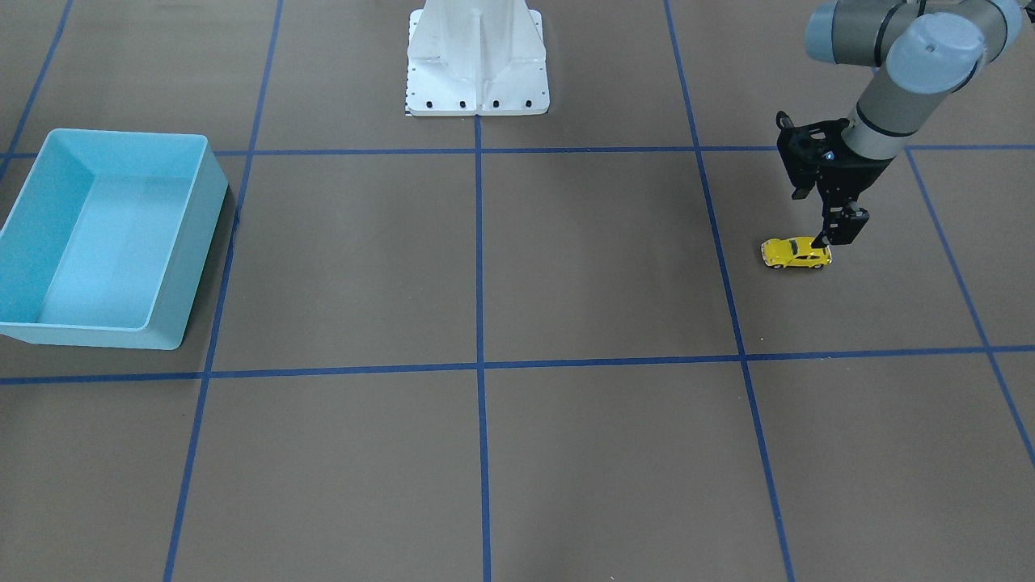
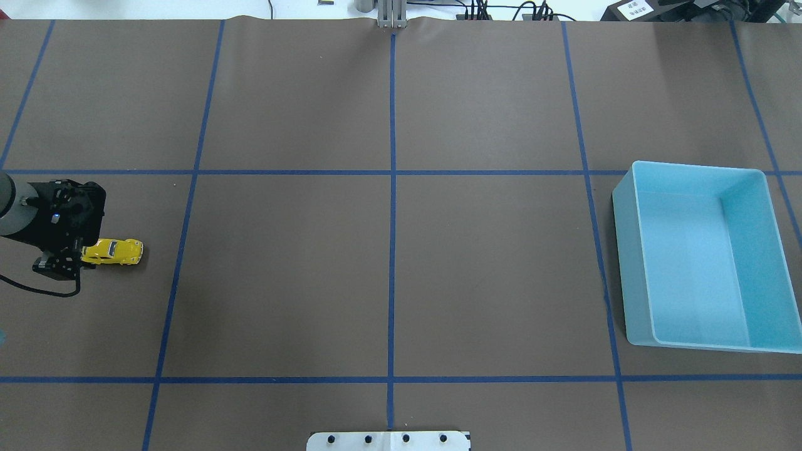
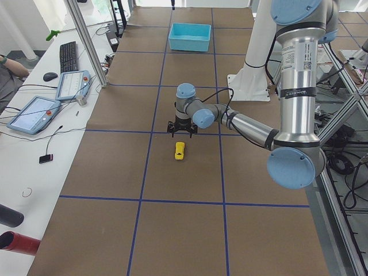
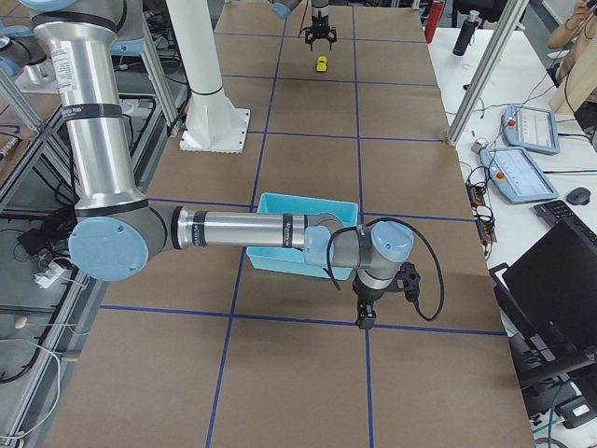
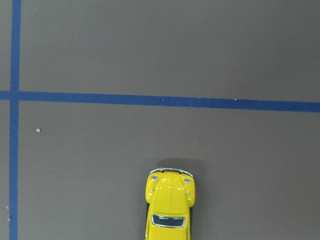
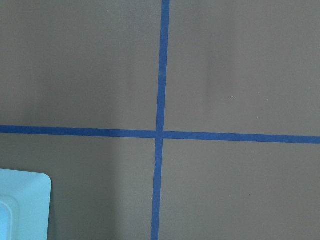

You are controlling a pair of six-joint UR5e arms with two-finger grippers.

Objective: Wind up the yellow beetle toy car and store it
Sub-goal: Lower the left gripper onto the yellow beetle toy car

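The yellow beetle toy car (image 1: 796, 252) stands on its wheels on the brown table (image 1: 566, 267), inside a blue-taped square at the robot's left end. It is well apart from the blue bin (image 2: 626, 250) at the opposite end.

The left gripper (image 3: 182, 133) hangs over the car's rear, fingers spread and holding nothing. In the front-facing view one finger seems to meet the car's rear end. The exterior left view shows a gap between fingertips and car.

The left wrist view gives only the bonnet, front bumper and windscreen.

The right gripper (image 4: 363, 320) appears in the exterior right view alone, pointing down near the bin's wall. Its jaws are apart. Its wrist view catches one bin corner.
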